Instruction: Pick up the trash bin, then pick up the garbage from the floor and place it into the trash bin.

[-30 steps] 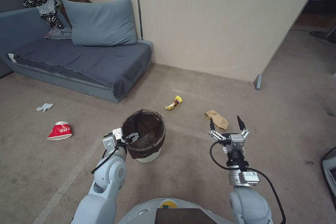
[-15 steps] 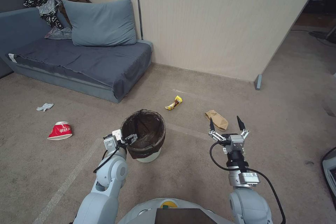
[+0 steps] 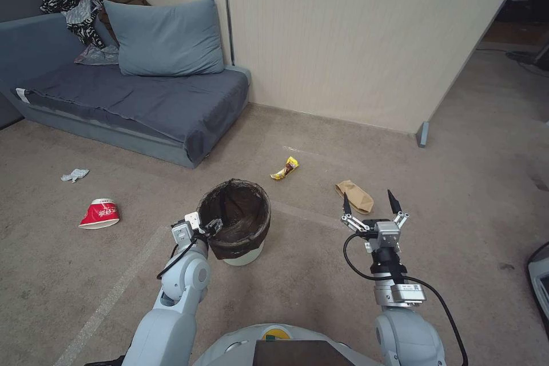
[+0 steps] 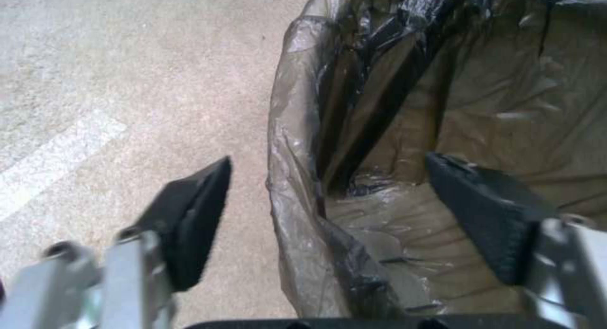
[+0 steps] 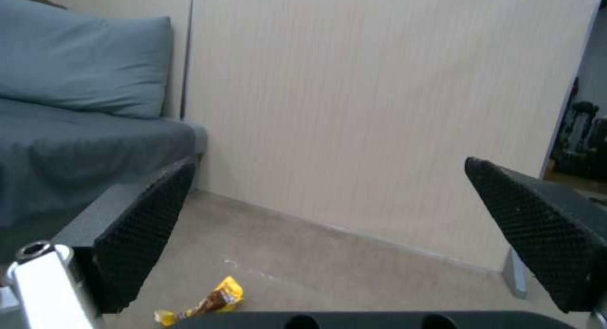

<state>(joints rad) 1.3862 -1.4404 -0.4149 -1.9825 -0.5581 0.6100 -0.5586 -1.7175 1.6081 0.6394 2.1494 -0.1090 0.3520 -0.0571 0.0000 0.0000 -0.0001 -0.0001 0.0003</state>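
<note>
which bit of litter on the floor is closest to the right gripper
The tan paper bag, lying just beyond the open right gripper. The yellow snack wrapper, red-and-white cup and crumpled tissue lie farther off.

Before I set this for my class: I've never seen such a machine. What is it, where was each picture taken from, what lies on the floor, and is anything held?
It is a wheeled robot with two arms. One camera sits on its head; one looks out from each wrist. The left gripper is open astride the rim of the trash bin, one finger inside the bag, one outside; nothing is gripped yet. The right gripper hangs open in the air. On the carpet lie a red paper cup, a crumpled tissue, a yellow snack wrapper and a tan paper bag.
</note>
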